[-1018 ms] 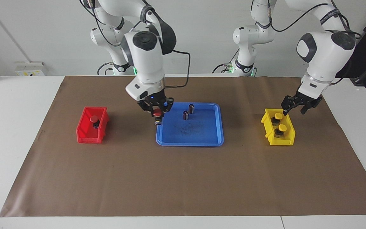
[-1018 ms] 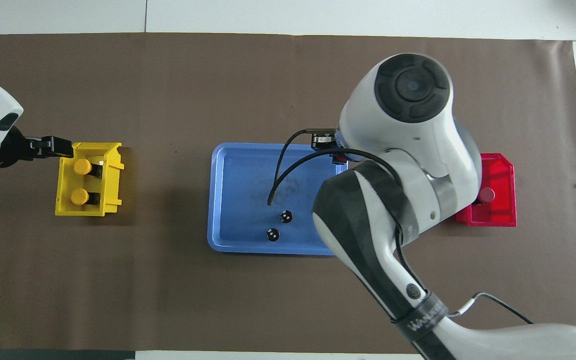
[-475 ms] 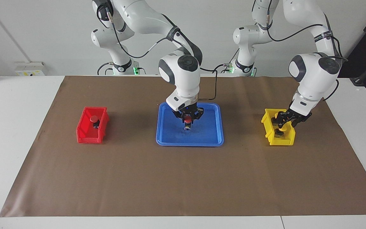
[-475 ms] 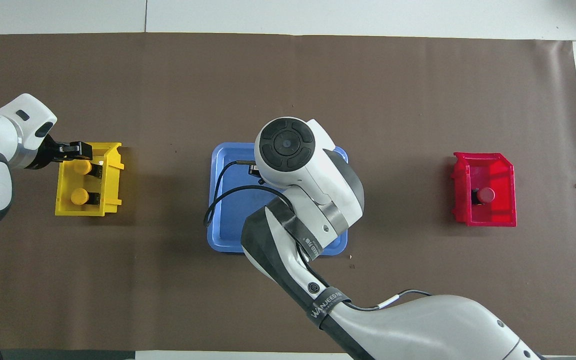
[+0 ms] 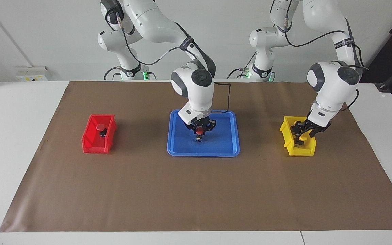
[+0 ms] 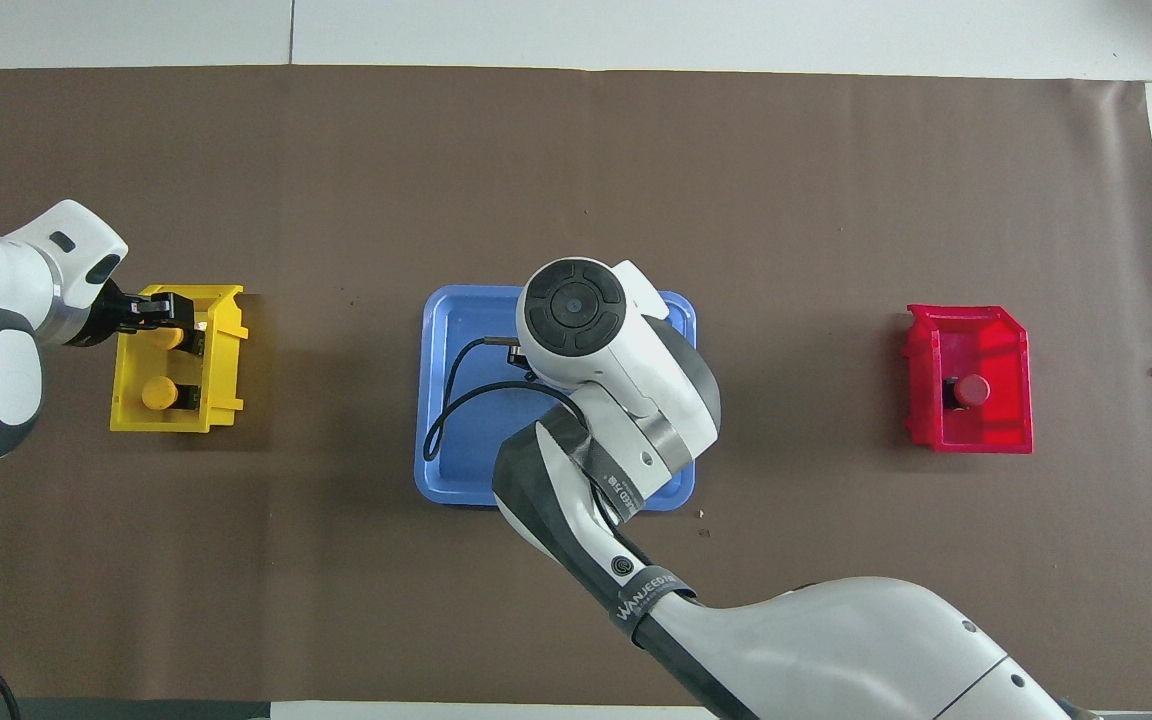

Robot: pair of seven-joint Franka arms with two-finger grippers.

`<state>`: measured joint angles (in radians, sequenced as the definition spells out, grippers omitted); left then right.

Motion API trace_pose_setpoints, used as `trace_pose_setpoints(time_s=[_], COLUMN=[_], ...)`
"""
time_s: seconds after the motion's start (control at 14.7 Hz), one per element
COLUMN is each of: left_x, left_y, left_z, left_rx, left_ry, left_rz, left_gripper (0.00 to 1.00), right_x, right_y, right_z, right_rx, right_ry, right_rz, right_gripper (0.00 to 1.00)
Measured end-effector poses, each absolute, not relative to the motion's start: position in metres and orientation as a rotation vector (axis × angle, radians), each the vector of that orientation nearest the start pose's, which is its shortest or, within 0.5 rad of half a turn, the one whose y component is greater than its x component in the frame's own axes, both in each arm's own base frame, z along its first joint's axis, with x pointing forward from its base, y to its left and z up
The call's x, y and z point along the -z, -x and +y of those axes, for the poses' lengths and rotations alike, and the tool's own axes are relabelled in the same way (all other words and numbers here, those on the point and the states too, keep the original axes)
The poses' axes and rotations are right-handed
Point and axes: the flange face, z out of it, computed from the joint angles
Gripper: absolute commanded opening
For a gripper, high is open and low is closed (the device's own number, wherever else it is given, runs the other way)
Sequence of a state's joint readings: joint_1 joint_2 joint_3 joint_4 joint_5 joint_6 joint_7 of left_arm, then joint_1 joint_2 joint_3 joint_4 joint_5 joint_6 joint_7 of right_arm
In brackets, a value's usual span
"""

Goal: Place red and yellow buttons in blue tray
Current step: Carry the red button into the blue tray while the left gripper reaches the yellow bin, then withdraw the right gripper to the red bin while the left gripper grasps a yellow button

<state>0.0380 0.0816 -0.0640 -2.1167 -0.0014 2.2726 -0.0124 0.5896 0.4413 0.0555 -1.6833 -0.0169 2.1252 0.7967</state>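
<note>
Over the middle of the blue tray (image 5: 229,149), the right gripper (image 5: 199,131) hung low with its fingertips closed on the cap of a red button (image 5: 199,129). The black body pointed down at the tray floor, and whether it touched the floor could not be told. Well apart from the tray toward the left arm's end, the left gripper (image 5: 302,135) was down inside the yellow bin (image 5: 285,136), at the yellow button (image 6: 167,338) lying farther from the robots. It had not yet closed on that cap. The second yellow button (image 6: 158,393) stood free in the same bin, on the side nearer to the robots. Well apart from the tray toward the right arm's end, the second red button (image 5: 100,127) sat in the red bin (image 5: 92,144).

A second earlier the right gripper had carried its button over the tray's rim at the right arm's end; it had since come inward and lower. Two dark cylinders seen then in the part of the tray nearer to the robots were now hidden by the right arm. The left gripper, then raised at the bin's edge, had come down into the bin.

The tray floor lay bare toward the rim farther from the robots, and bare brown mat (image 5: 196,190) surrounded the tray on every side
</note>
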Motion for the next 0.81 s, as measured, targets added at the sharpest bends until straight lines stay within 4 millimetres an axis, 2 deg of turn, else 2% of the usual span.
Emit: trace_pose_setpoints(time_s=[0.2,0.34,0.41,0.48,0.54,0.68,0.75,0.81], left_x=[-0.373,-0.368,-0.366,-0.364,-0.362,-0.356,-0.354,-0.354], left_y=[-0.560,-0.559,-0.558,-0.558,-0.557,-0.554,-0.553,-0.553], left_z=[-0.013,-0.013,-0.013,-0.013,-0.013,-0.012,-0.011,-0.010], left_rx=[0.114,0.105,0.102,0.099,0.094,0.082,0.081,0.083], left_ry=[3.147,3.148,3.148,3.148,3.148,3.149,3.149,3.149], left_rz=[0.016,0.015,0.015,0.015,0.015,0.008,0.000,-0.003], left_gripper=[0.68,0.68,0.68,0.66,0.57,0.08,0.02,0.02], right_x=[-0.352,-0.381,-0.404,-0.429,-0.454,-0.494,-0.507,-0.512], right_y=[-0.540,-0.557,-0.569,-0.581,-0.589,-0.592,-0.585,-0.575], right_z=[0.397,0.386,0.368,0.340,0.303,0.211,0.164,0.120], right_rx=[0.011,0.052,0.056,0.049,0.032,-0.010,-0.027,-0.043], right_ry=[3.116,3.099,3.103,3.113,3.129,3.151,3.158,3.156], right_rz=[0.238,0.279,0.300,0.286,0.253,0.191,0.139,0.079], right_gripper=[0.79,0.79,0.79,0.79,0.79,0.79,0.79,0.79])
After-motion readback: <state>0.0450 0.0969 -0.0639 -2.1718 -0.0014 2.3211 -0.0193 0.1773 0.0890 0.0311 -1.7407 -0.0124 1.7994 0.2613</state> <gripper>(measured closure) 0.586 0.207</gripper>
